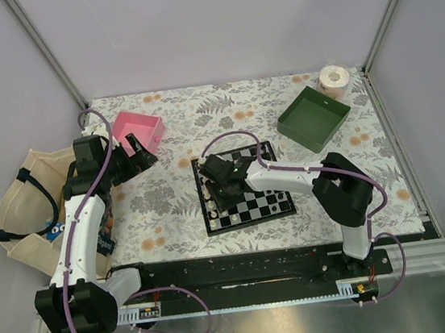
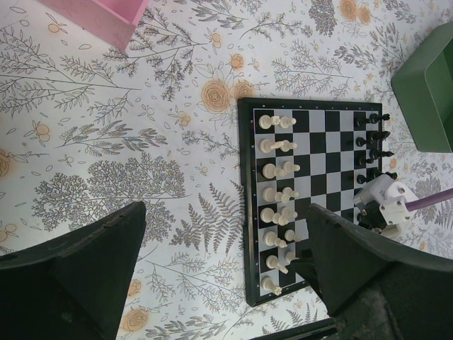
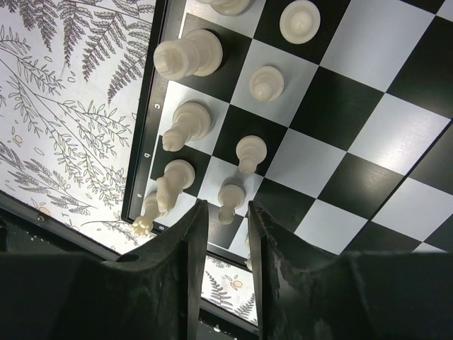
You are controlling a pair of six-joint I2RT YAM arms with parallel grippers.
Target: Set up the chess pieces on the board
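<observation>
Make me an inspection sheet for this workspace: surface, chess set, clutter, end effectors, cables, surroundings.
Surface: floral cloth, lying flat.
Job's things: board mid-table; cream chess pieces in two files along one side, black chess pieces along the opposite side.
Clutter: pink tray, green tray, paper roll at the far right corner.
End effectors: left end effector open, off the board; right end effector narrowly open, low over the cream pieces, nothing seen held.
Cables: purple cables loop off both arms, one arching over the board's far edge.
Surroundings: pale walls; cloth bag left of the table.
</observation>
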